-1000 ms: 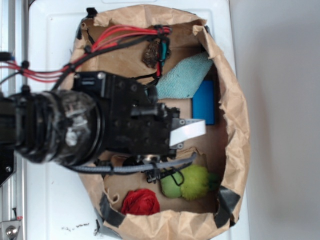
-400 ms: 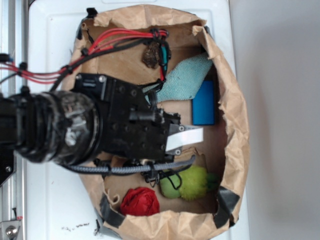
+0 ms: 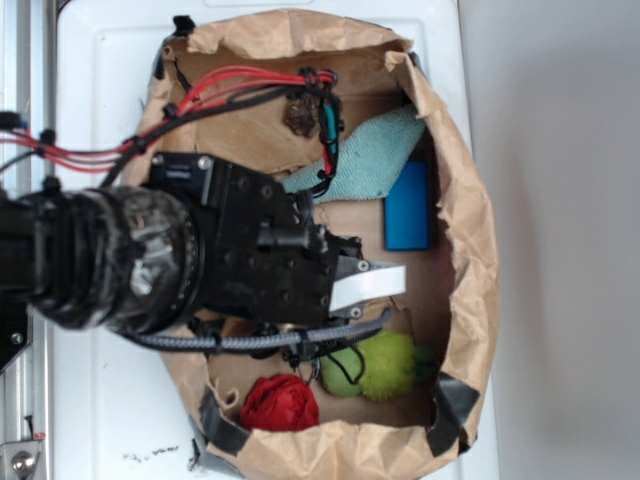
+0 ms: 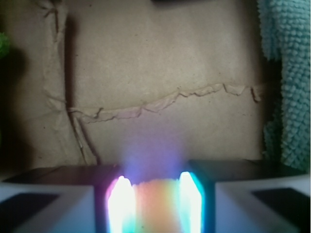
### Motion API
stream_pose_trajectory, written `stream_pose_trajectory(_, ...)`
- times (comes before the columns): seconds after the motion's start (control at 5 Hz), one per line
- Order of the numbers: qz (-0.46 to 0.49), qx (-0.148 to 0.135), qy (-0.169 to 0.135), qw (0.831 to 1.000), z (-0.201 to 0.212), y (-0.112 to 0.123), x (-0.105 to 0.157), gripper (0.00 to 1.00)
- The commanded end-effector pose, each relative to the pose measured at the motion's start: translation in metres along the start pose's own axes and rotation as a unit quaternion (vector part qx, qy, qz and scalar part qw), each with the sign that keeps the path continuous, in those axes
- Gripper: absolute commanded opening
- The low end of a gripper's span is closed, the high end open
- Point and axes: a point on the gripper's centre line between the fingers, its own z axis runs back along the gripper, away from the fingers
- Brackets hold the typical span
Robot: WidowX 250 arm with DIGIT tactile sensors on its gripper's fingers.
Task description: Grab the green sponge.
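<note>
The green sponge [image 3: 378,365], a lime lump with a smooth lobe and a fuzzy lobe, lies on the brown paper floor near the lower wall of the paper-lined box. My gripper [image 3: 385,284] hangs just above it in the exterior view, apart from it, its white finger pointing right. In the wrist view only a green sliver of the sponge [image 4: 3,43] shows at the left edge. There my gripper [image 4: 156,194] is open, with bare paper floor between its glowing pads [image 4: 121,199].
A pale teal terry cloth [image 3: 365,160] [image 4: 289,87] lies beyond the gripper, beside a blue block [image 3: 407,205]. A red crumpled thing [image 3: 280,402] sits left of the sponge. A dark brown lump [image 3: 300,115] lies under the cables. Crumpled paper walls [image 3: 470,230] ring the box.
My gripper has shifted down the exterior view toward the green sponge and tilted a little. The cables swung with it, and more of the teal cloth shows.
</note>
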Motion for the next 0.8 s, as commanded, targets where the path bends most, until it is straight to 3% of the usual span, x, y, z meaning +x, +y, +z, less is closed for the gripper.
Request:
stream_pose_trajectory(0.0, -0.006, -0.019, -0.012, 1.0, 0.01, 0.0, 0.007, 0.0)
stream_pose_trajectory(0.6, 0.037, -0.089, -0.048, 0.994, 0.132, 0.028, 0.037, 0.0)
